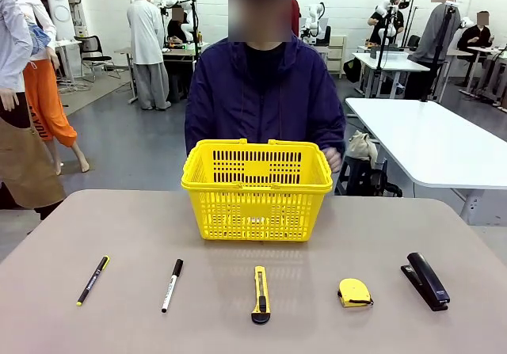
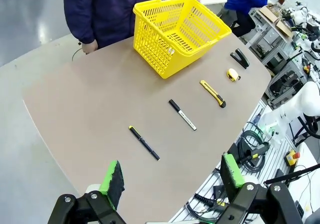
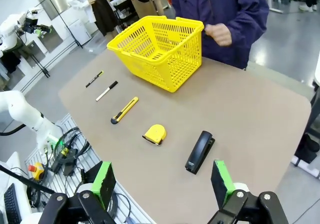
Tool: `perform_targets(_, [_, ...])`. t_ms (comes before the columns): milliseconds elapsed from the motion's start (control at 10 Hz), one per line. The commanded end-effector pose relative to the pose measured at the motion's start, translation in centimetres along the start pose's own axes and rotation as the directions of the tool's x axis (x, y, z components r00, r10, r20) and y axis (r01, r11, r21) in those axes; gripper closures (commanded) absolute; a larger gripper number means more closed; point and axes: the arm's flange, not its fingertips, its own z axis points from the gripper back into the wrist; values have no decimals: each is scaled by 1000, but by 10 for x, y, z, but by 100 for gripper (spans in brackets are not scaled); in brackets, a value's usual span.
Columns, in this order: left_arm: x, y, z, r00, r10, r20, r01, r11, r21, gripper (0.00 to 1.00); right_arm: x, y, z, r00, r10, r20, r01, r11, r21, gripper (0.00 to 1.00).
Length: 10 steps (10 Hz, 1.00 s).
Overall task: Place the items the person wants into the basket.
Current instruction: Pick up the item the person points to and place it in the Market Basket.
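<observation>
Basket (image 1: 257, 211), just one, is sitting at the far middle of the table (image 1: 119, 227), before the person (image 1: 261, 93). Five things are lying in a row nearer the robot: one pen (image 1: 93, 279), one marker (image 1: 172, 285), one utility knife (image 1: 261, 294), one tape measure (image 1: 355, 292), one stapler (image 1: 425, 280). The left gripper (image 2: 171, 174) and right gripper (image 3: 162, 180) are hanging spread wide, gripping nothing.

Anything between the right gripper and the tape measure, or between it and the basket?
Nothing visible. The open right gripper hangs by the table's near edge, bare surface between it and the tape measure; the stapler lies off to one side. Bare surface also runs from tape measure to the basket.
</observation>
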Motion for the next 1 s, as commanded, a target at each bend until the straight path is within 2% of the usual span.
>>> perform_targets(0, [0, 1, 1, 1000, -22, 16, 22, 1000, -14, 0, 1, 0, 1, 1000, 14, 5, -14, 1000, 10, 0])
perform_targets(900, [0, 1, 1, 1000, -22, 16, 22, 1000, -14, 0, 1, 0, 1, 1000, 14, 5, -14, 1000, 10, 0])
